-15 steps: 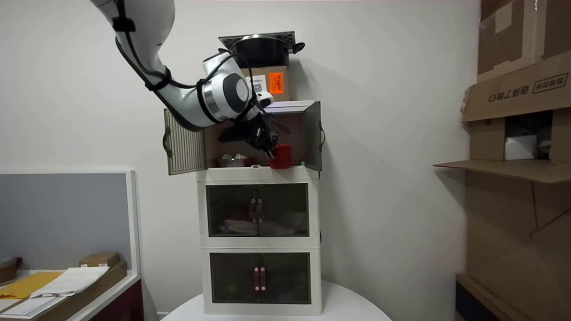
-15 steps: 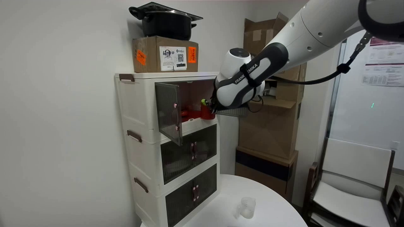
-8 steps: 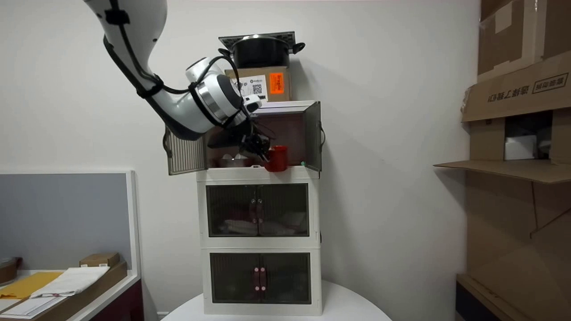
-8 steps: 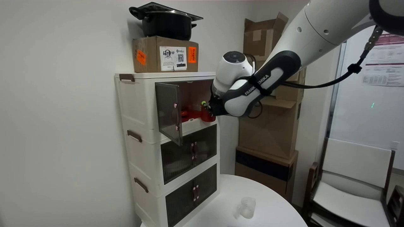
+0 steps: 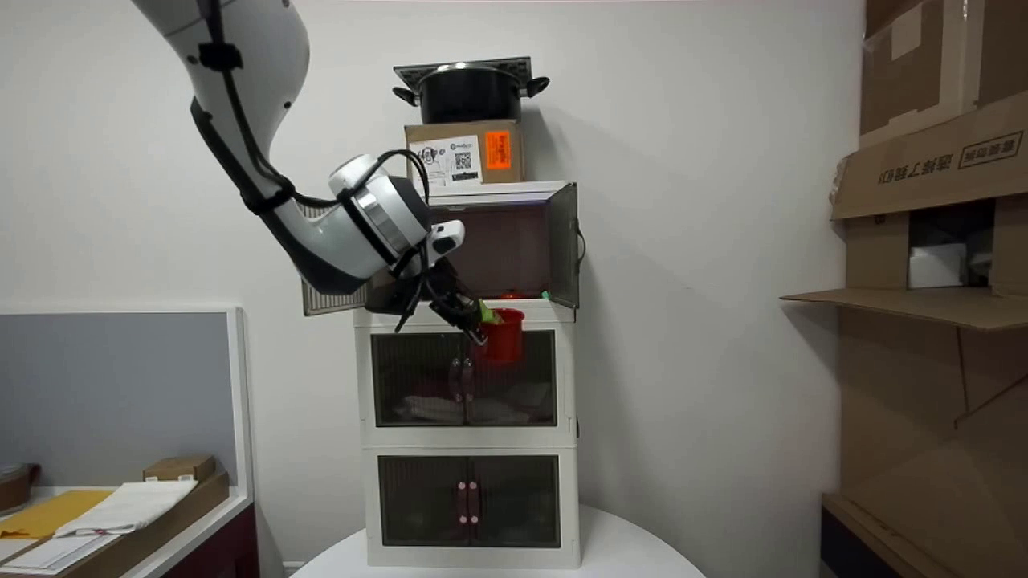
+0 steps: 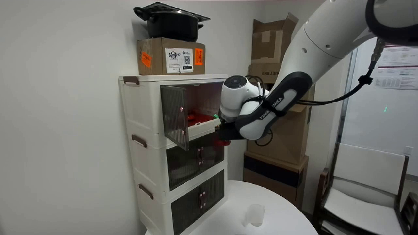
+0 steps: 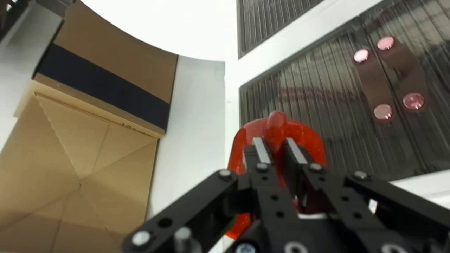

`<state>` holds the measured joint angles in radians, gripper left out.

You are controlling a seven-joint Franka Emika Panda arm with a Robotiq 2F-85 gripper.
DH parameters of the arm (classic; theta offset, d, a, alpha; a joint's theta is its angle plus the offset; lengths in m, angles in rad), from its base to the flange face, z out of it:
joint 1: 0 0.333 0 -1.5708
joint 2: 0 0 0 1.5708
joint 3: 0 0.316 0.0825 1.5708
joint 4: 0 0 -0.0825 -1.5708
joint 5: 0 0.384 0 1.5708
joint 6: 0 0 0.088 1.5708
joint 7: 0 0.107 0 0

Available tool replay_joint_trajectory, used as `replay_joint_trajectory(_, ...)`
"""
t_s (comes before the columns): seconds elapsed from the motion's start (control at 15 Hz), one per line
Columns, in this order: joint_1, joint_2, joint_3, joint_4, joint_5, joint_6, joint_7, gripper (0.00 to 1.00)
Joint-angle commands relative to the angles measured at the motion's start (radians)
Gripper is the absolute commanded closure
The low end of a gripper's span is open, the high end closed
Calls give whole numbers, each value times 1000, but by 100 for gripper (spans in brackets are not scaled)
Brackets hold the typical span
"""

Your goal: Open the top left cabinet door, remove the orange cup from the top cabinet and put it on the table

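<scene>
- Top left cabinet door (image 5: 325, 303): ribbed, smoky, translucent rectangle; swung open.
- Gripper (image 7: 276, 149): black; clenched on the handle (image 7: 276, 127) of the glossy orange-red cup (image 5: 504, 341).
- Cup: round-walled; outside the white top cabinet (image 6: 138, 107), in front of the right-hand door (image 5: 530, 401) of the middle cube (image 5: 466, 436).
- Table (image 5: 642, 546): round, smooth, white.
- Room: grey partition (image 5: 112, 385), plain white wall (image 5: 707, 241), brown cardboard boxes (image 5: 923, 433).
</scene>
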<state>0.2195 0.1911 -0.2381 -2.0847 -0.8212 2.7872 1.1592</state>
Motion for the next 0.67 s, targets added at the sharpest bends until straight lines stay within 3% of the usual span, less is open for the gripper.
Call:
replay_joint_trajectory(0.0,15,25,-8,-26,-14,-15,99,92)
replay_joint_trajectory(0.4,16,92,-13,-6,-20,-32,162,92)
replay_joint_trajectory(0.6,-8,195,-19,33,3,-47,146,93)
